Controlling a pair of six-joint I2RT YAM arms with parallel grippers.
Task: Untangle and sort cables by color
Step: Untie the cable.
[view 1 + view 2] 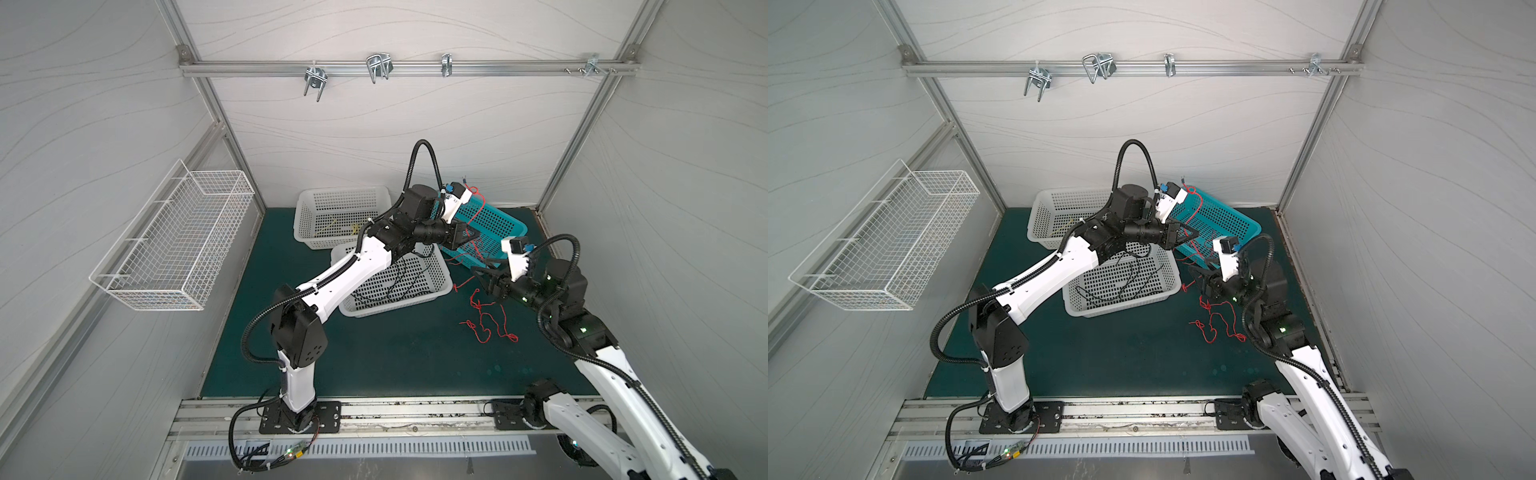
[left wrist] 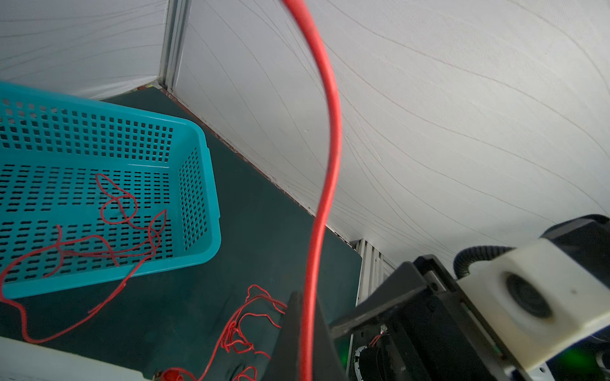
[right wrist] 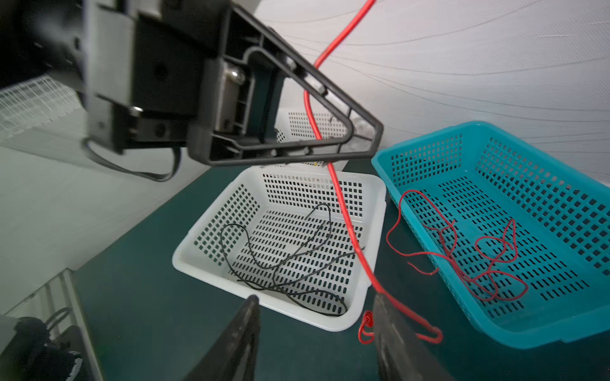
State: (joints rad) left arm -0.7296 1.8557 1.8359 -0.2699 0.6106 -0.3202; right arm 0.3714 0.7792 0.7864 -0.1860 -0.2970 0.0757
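Observation:
My left gripper (image 1: 473,237) (image 1: 1188,235) (image 2: 305,298) hangs over the near edge of the teal basket (image 1: 509,226) (image 2: 198,132) (image 3: 425,135) and is shut on a red cable (image 2: 330,148) (image 3: 343,204), which runs up past its wrist and down to my right gripper. My right gripper (image 1: 484,269) (image 1: 1200,269) (image 3: 317,306) stands open, and that cable lies across the outside of one finger (image 3: 392,316). More red cables (image 3: 488,260) (image 2: 122,211) lie in the teal basket, one trailing over its rim. A red tangle (image 1: 486,322) (image 1: 1219,324) lies on the mat. Black cables (image 3: 290,257) (image 1: 399,278) rest in the near white basket (image 1: 442,291) (image 3: 185,254).
A far white basket (image 1: 305,208) (image 1: 1038,208) holds a yellow cable (image 1: 354,227). A white wire basket (image 1: 174,237) hangs on the left wall. Metal hooks (image 1: 379,66) sit on the back rail. Walls close in behind and to the right of the green mat (image 1: 395,357).

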